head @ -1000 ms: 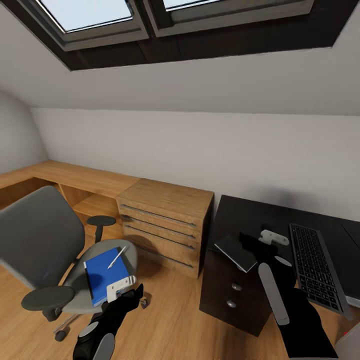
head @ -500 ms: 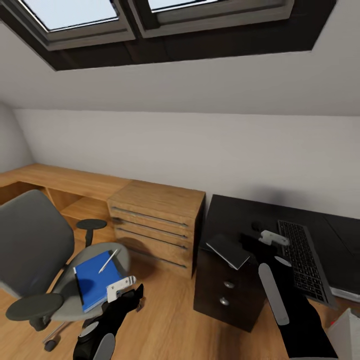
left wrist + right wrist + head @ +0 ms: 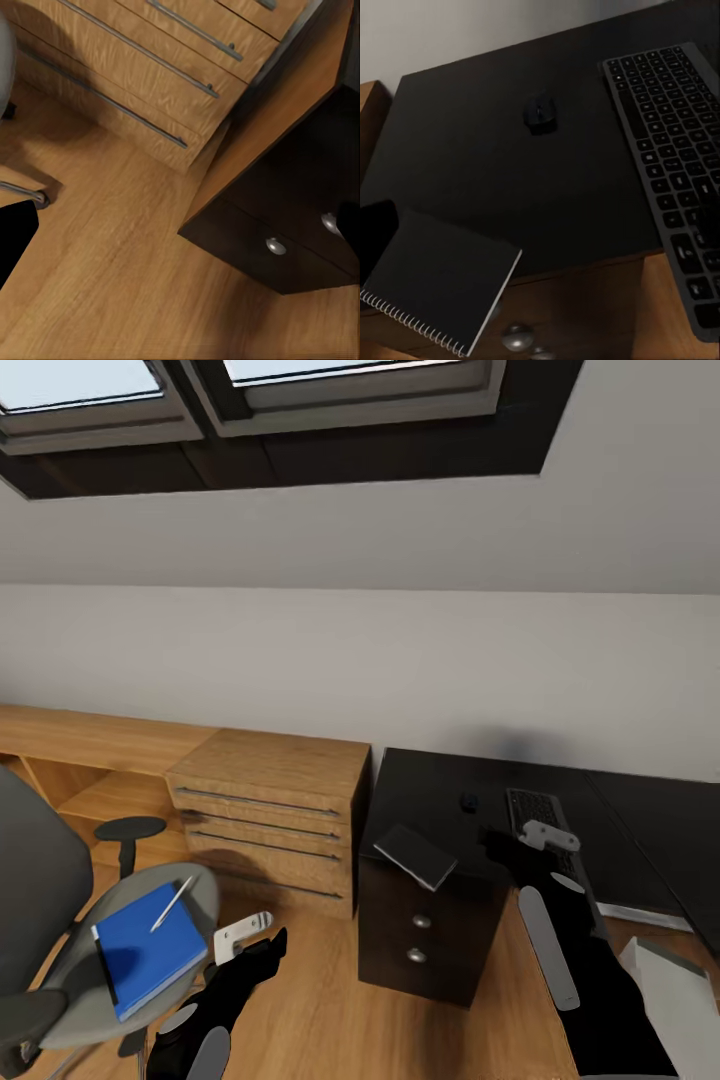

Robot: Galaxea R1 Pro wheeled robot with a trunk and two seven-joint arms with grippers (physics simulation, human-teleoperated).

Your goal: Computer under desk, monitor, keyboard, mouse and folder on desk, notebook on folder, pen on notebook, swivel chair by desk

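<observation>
One notebook [image 3: 416,855] overhangs the dark surface [image 3: 420,800] edge, just left of the right gripper [image 3: 545,836]. The folder [image 3: 145,950] lies on the chair [image 3: 60,960], beside the left gripper [image 3: 243,934]. I cannot tell how either pair of jaws stands.

One keyboard [image 3: 669,172]; one mouse [image 3: 540,112]; one notebook [image 3: 439,279]; one folder [image 3: 148,948]; one pen [image 3: 172,904].

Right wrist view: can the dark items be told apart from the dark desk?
Right wrist view: the mouse nearly blends into the desk; the keyboard shows by its key edges; the notebook by its pale spiral. Head view: the mouse is a faint blob.
</observation>
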